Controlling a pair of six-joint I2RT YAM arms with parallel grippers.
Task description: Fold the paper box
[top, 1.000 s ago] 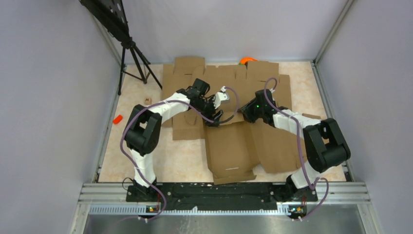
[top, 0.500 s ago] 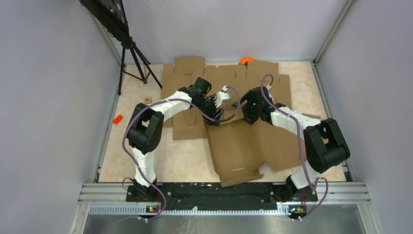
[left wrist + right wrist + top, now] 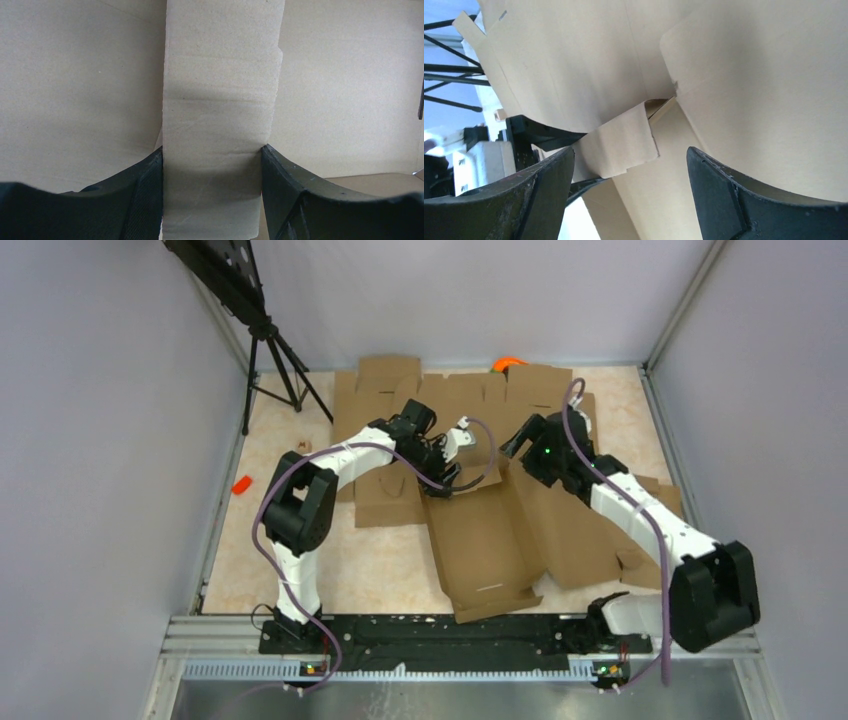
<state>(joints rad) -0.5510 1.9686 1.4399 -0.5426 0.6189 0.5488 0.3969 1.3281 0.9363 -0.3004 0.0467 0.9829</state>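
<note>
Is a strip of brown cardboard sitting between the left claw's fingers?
Yes, a flap of the plain brown cardboard box spans the left claw.

- The left gripper (image 3: pixel 212 150) shows as 2 dark fingers (image 3: pixel 135 195) rising from the bottom corners.
- A pale upright strip of the paper box (image 3: pixel 220 75) fills the gap between them, with 1 edge against each finger.
- The strip's right edge has a small step near the top.
- Plain brown cardboard (image 3: pixel 80 85) fills the background on both sides.
</note>
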